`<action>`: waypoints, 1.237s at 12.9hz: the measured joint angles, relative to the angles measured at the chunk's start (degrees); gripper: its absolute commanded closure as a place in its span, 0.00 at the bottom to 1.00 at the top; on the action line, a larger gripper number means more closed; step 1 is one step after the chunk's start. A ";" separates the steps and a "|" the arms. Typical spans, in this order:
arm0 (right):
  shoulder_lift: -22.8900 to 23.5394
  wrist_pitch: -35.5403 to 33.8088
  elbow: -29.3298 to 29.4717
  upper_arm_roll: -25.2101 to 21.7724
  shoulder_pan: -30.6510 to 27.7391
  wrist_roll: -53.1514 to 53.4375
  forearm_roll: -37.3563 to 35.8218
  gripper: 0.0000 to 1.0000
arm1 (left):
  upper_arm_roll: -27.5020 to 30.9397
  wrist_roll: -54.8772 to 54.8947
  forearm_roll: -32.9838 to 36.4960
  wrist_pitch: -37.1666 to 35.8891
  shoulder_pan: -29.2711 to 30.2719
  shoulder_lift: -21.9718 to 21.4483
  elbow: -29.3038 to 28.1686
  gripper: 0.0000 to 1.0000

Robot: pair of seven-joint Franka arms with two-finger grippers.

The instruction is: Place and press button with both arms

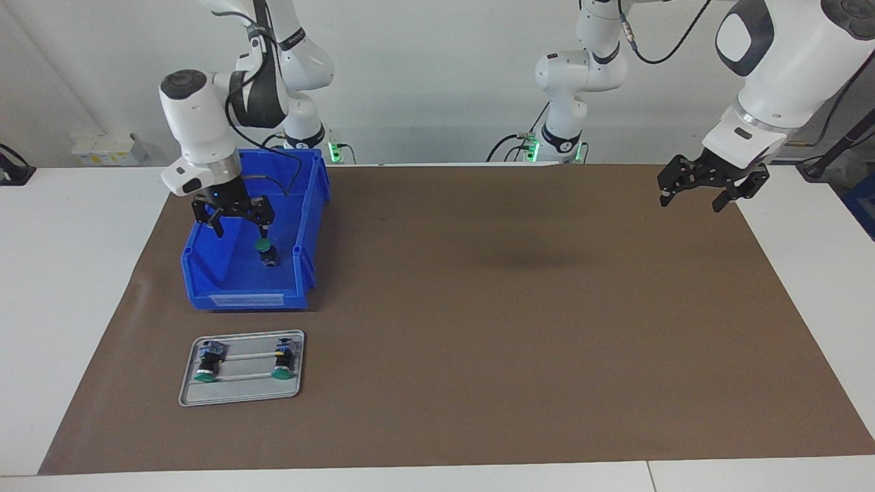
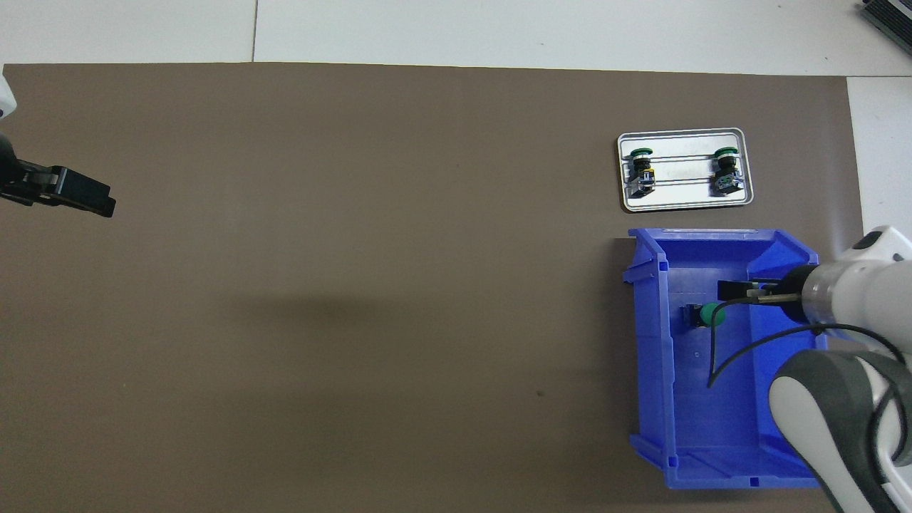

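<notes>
The button (image 1: 265, 251), with a green cap and a black body, sits on the floor of the blue bin (image 1: 205, 273). In the overhead view the button (image 2: 704, 315) lies in the bin (image 2: 655, 370) close to the wall on the left arm's side. My right gripper (image 1: 242, 229) hangs open over the bin well above the button and holds nothing. One fingertip (image 1: 264, 232) looks right over the green cap in the facing view. The overhead view shows the right gripper (image 2: 735, 293) beside the cap. My left gripper (image 1: 690, 202) waits open and empty over the mat's edge at its own end, also seen in the overhead view (image 2: 100, 203).
A grey metal tray (image 1: 239, 400) lies on the brown mat, farther from the robots than the bin. It holds two green-capped buttons (image 1: 208, 363) (image 1: 282, 360) lying on their sides, one with a yellow mark. A black cable (image 2: 719, 356) from the right arm droops into the bin.
</notes>
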 measured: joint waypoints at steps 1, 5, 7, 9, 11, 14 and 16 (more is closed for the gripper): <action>-0.03 -3.99 3.75 0.00 0.00 0.52 0.02 0.00 | 0.00 0.00 0.00 0.00 0.00 0.00 0.00 0.00; 1.51 -19.99 18.42 0.00 -0.06 2.14 0.03 0.00 | 0.00 0.00 0.00 0.01 0.00 0.00 0.00 0.00; 4.09 -27.55 27.15 0.00 -0.30 2.24 0.05 0.00 | 0.00 0.00 0.00 0.01 0.00 0.00 0.00 0.00; 7.81 -33.70 35.80 0.03 -1.18 2.31 0.60 0.00 | 0.00 0.00 0.00 0.01 0.00 0.00 0.00 0.00; 11.22 -37.53 41.89 0.05 -2.54 2.26 0.86 0.00 | 0.00 0.00 0.00 0.01 0.00 0.00 0.00 0.00; 13.41 -37.62 43.51 0.22 -2.79 1.95 1.46 0.00 | 0.00 0.00 0.00 0.01 0.00 0.00 0.00 0.00; 13.78 -36.99 43.20 0.56 -2.69 0.98 1.50 0.00 | 0.00 0.00 0.00 0.02 0.00 0.00 0.00 0.00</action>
